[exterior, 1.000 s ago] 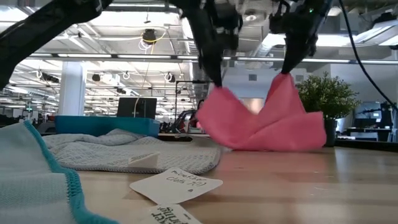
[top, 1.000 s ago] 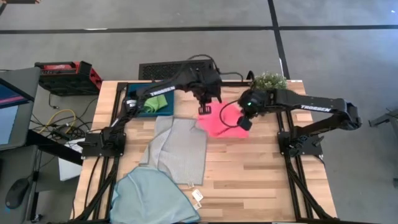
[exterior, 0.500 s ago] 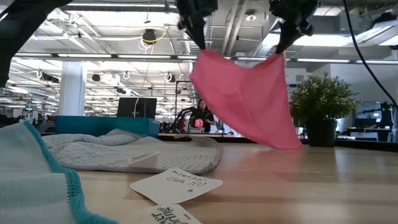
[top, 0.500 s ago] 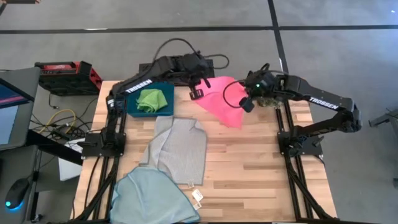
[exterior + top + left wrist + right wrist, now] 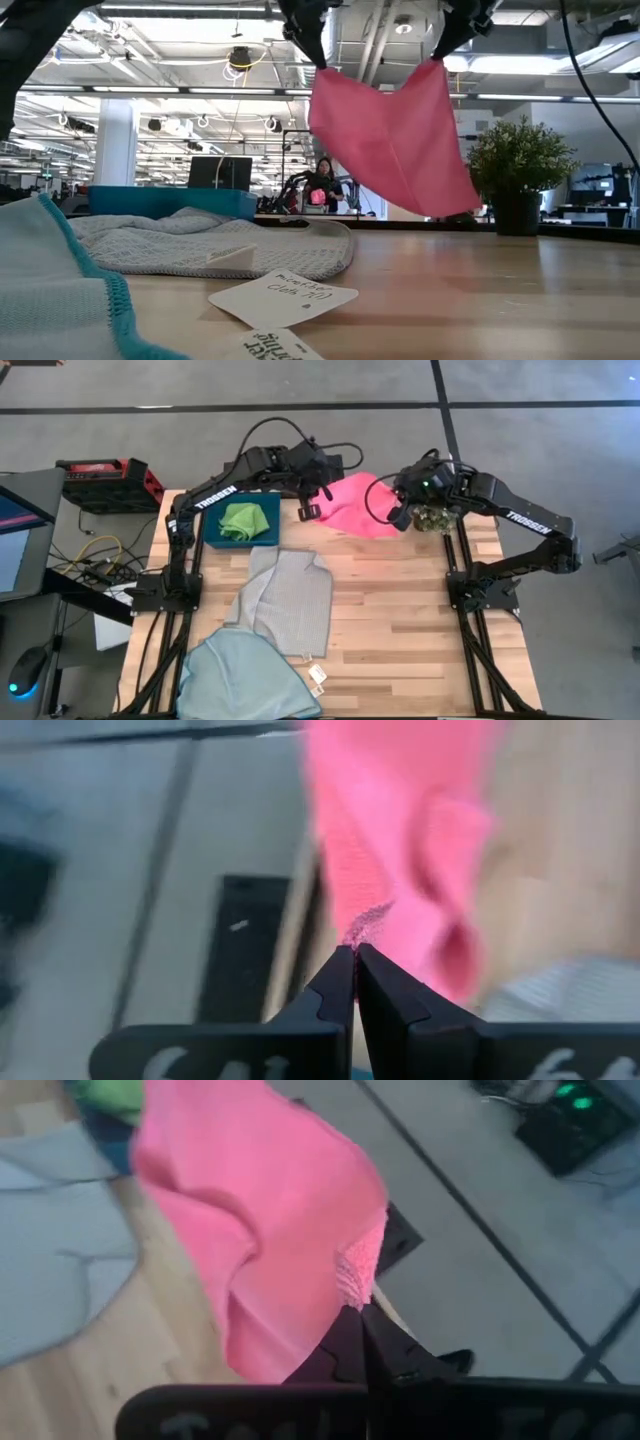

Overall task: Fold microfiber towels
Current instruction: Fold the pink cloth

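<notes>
Nearest lies the light blue towel (image 5: 245, 675), then the pale grey towel (image 5: 285, 598) spread mid-table. At the far edge the pink towel (image 5: 392, 138) hangs clear of the wooden table (image 5: 400, 630) — the left gripper (image 5: 355, 952) pinched tight on one corner, the right gripper (image 5: 362, 1308) clamped on another. The green towel (image 5: 239, 519) sits bunched in the teal tray (image 5: 266, 534).
</notes>
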